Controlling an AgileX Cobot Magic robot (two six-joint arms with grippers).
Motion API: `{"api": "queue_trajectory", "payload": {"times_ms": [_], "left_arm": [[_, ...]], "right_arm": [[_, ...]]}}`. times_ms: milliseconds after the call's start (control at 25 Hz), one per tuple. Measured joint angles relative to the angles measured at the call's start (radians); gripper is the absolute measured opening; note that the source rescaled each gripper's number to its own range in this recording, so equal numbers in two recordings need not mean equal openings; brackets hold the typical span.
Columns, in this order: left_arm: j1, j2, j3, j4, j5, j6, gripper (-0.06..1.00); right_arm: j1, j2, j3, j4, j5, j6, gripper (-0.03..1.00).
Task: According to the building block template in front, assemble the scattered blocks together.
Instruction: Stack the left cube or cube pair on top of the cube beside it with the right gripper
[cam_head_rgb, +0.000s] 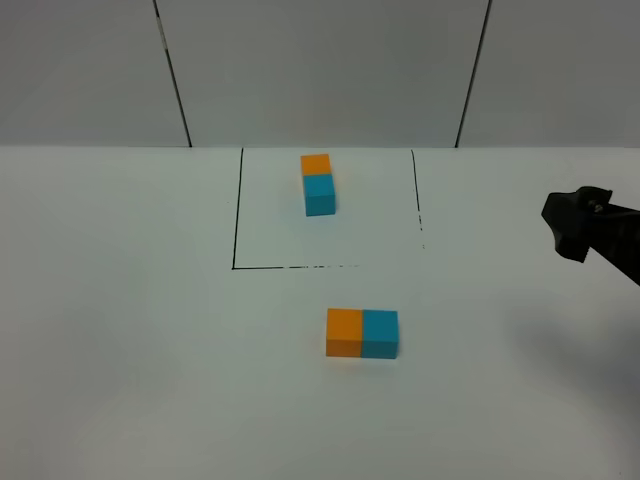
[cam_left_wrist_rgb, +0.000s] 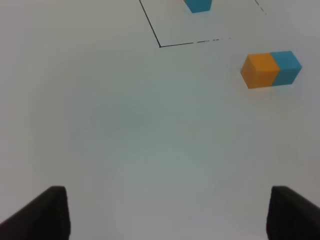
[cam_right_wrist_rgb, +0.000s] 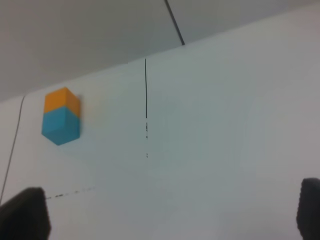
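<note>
The building block template (cam_head_rgb: 318, 183), an orange cube joined to a cyan cube, lies inside a black drawn outline (cam_head_rgb: 235, 210) at the back. It shows in the right wrist view (cam_right_wrist_rgb: 61, 117), and its cyan end shows in the left wrist view (cam_left_wrist_rgb: 198, 5). The scattered blocks lie in front of the outline, touching side by side: orange cube (cam_head_rgb: 344, 333) on the left, cyan cube (cam_head_rgb: 380, 334) on the right, also in the left wrist view (cam_left_wrist_rgb: 271, 69). My right gripper (cam_head_rgb: 572, 224) hovers at the right, open and empty (cam_right_wrist_rgb: 167, 212). My left gripper (cam_left_wrist_rgb: 170, 215) is open, empty, far from the blocks, and outside the exterior view.
The white table (cam_head_rgb: 130, 330) meets a grey panelled wall (cam_head_rgb: 320, 60) at the back. The outline's front line (cam_head_rgb: 290, 267) is partly broken.
</note>
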Motion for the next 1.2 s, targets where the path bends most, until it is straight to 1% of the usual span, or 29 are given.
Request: {"api": "queue_trajectory", "payload": {"times_ms": [80, 200, 280, 400, 440, 600, 680, 800, 920, 1000, 1080, 1200], "left_arm": [[0.0, 0.0, 0.0, 0.0, 0.0, 0.0, 0.67], [0.0, 0.0, 0.0, 0.0, 0.0, 0.0, 0.67], [0.0, 0.0, 0.0, 0.0, 0.0, 0.0, 0.67], [0.0, 0.0, 0.0, 0.0, 0.0, 0.0, 0.67], [0.0, 0.0, 0.0, 0.0, 0.0, 0.0, 0.67], [0.0, 0.0, 0.0, 0.0, 0.0, 0.0, 0.67], [0.0, 0.0, 0.0, 0.0, 0.0, 0.0, 0.67], [0.0, 0.0, 0.0, 0.0, 0.0, 0.0, 0.67], [0.0, 0.0, 0.0, 0.0, 0.0, 0.0, 0.67], [0.0, 0.0, 0.0, 0.0, 0.0, 0.0, 0.67], [0.0, 0.0, 0.0, 0.0, 0.0, 0.0, 0.67], [0.0, 0.0, 0.0, 0.0, 0.0, 0.0, 0.67]], "right_arm": [[-0.002, -0.023, 0.026, -0.009, -0.018, 0.004, 1.0], [-0.003, -0.031, 0.023, -0.031, -0.012, 0.006, 1.0], [-0.003, -0.024, 0.002, -0.057, 0.033, -0.005, 1.0], [-0.002, 0.016, -0.076, -0.114, 0.15, -0.06, 1.0], [0.005, 0.035, -0.114, -0.14, 0.202, -0.097, 1.0], [0.076, 0.166, -0.299, -0.213, 0.435, -0.311, 1.0], [0.123, 0.263, -0.402, -0.218, 0.56, -0.422, 1.0], [0.189, 0.425, -0.569, -0.218, 0.736, -0.622, 1.0], [0.248, 0.588, -0.713, -0.202, 0.872, -0.816, 1.0], [0.283, 0.69, -0.796, -0.163, 0.928, -0.923, 1.0], [0.311, 0.771, -0.876, -0.117, 0.962, -1.02, 1.0], [0.352, 0.866, -0.957, -0.067, 0.989, -1.109, 1.0]]}}
